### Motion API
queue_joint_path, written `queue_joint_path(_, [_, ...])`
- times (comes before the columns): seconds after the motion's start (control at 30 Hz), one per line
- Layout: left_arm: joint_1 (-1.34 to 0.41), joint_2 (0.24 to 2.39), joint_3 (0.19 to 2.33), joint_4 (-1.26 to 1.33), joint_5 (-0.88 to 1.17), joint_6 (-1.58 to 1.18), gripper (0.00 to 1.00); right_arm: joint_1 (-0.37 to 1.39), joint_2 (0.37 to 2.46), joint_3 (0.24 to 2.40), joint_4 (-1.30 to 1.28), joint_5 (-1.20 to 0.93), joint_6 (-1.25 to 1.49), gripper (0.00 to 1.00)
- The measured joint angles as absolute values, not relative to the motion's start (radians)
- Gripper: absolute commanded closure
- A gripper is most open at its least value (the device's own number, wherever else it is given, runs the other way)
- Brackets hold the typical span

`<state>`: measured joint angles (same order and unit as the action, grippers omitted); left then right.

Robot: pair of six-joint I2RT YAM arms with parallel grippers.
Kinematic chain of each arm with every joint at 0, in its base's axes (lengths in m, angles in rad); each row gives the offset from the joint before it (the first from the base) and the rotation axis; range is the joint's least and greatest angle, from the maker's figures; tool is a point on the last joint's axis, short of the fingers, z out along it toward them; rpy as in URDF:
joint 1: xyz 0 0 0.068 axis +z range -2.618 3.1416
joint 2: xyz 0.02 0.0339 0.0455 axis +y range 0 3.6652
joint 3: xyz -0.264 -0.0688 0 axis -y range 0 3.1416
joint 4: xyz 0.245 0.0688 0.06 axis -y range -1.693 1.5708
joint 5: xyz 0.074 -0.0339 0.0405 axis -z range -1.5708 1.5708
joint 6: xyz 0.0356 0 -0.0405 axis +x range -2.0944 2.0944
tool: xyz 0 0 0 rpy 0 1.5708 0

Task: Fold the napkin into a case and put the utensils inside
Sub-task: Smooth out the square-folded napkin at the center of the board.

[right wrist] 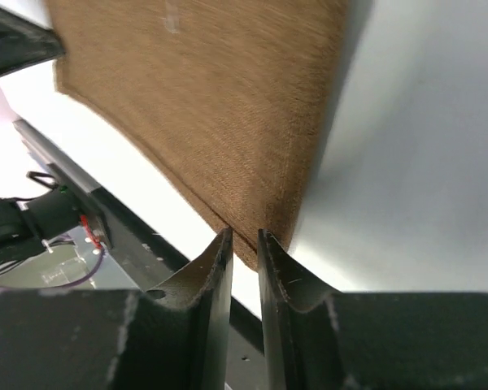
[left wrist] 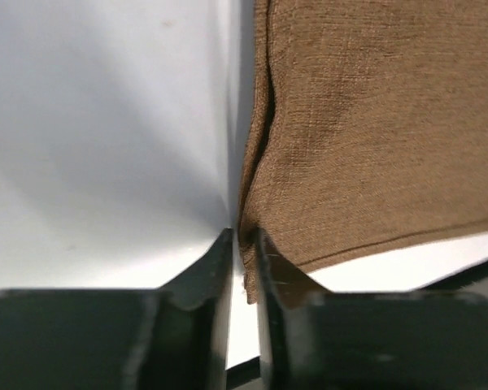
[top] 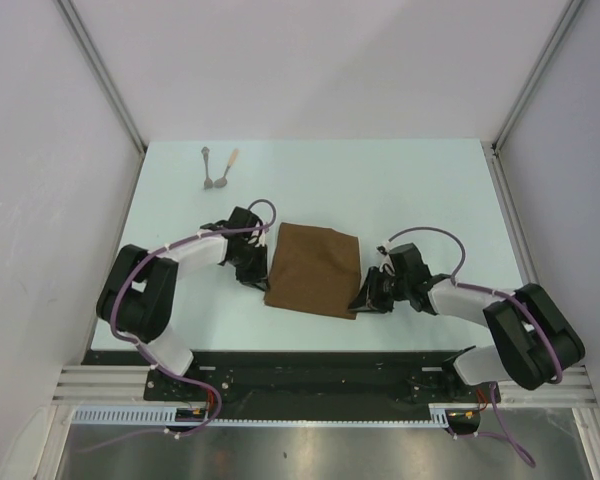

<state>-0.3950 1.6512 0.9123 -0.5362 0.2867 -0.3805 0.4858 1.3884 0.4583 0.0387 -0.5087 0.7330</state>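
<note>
Cloth first: the soft brown napkin (top: 313,268), folded into a matte rectangle, lies flat at the middle of the white desk (top: 410,190). It sits slightly askew, with its near edge close to the front rim.

The left gripper (top: 261,272) sits against the napkin's left edge by the near-left corner. In the left wrist view that corner (left wrist: 246,276) hangs into the narrow slit between the fingers (left wrist: 197,280), and the edge above it shows doubled layers. I cannot tell whether the gripper is pinching the corner or has released it.

The right gripper (top: 365,296) meets the near-right corner. The jaws are a slit apart and the corner tip (right wrist: 246,256) reaches between them. Again, I cannot tell if it is grasping.

Two slim spoon-like utensils lie side by side near the far-left corner of the desk, one with a grey metal handle (top: 209,168) and one with a pale tan handle (top: 228,168). They are well apart from the napkin. A broad stretch of white desk runs beyond the napkin's far edge and out to the right.
</note>
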Motion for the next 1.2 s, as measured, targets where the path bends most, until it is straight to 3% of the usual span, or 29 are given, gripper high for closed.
queue_joint_path(0.07, [-0.395, 1.644, 0.926, -0.554, 0.246, -0.37, 0.59, 0.481, 1.361, 0.468, 0.029, -0.509, 0.733, 0.74])
queue_joint_path(0.2, [-0.396, 1.609, 0.974, -0.595, 0.194, -0.356, 0.59, 0.427, 1.361, 0.531, 0.035, -0.512, 0.725, 0.7])
queue_joint_path(0.33, [-0.402, 1.6, 1.043, -0.587, 0.216, -0.362, 0.72, 0.374, 1.452, 0.633, 0.06, -0.52, 0.714, 0.68])
queue_joint_path(0.37, [-0.403, 1.604, 1.061, -0.577, 0.239, -0.368, 0.81, 0.368, 1.483, 0.661, 0.068, -0.522, 0.71, 0.68])
queue_joint_path(0.43, [-0.407, 1.638, 1.118, -0.548, 0.295, -0.383, 0.87, 0.366, 1.551, 0.727, 0.085, -0.53, 0.702, 0.69])
queue_joint_path(0.63, [-0.412, 1.888, 1.316, -0.497, 0.314, -0.405, 0.94, 0.364, 1.707, 0.863, 0.147, -0.556, 0.699, 0.73])
queue_joint_path(0.77, [-0.41, 2.001, 1.342, -0.504, 0.271, -0.426, 0.94, 0.341, 1.795, 0.897, 0.193, -0.564, 0.699, 0.76])
queue_joint_path(0.97, [-0.401, 2.0, 1.345, -0.502, 0.237, -0.445, 0.93, 0.25, 1.904, 0.902, 0.223, -0.599, 0.683, 0.77])
queue_joint_path(1.2, [-0.4, 1.974, 1.343, -0.503, 0.224, -0.445, 0.79, 0.238, 1.885, 0.904, 0.21, -0.595, 0.646, 0.76])
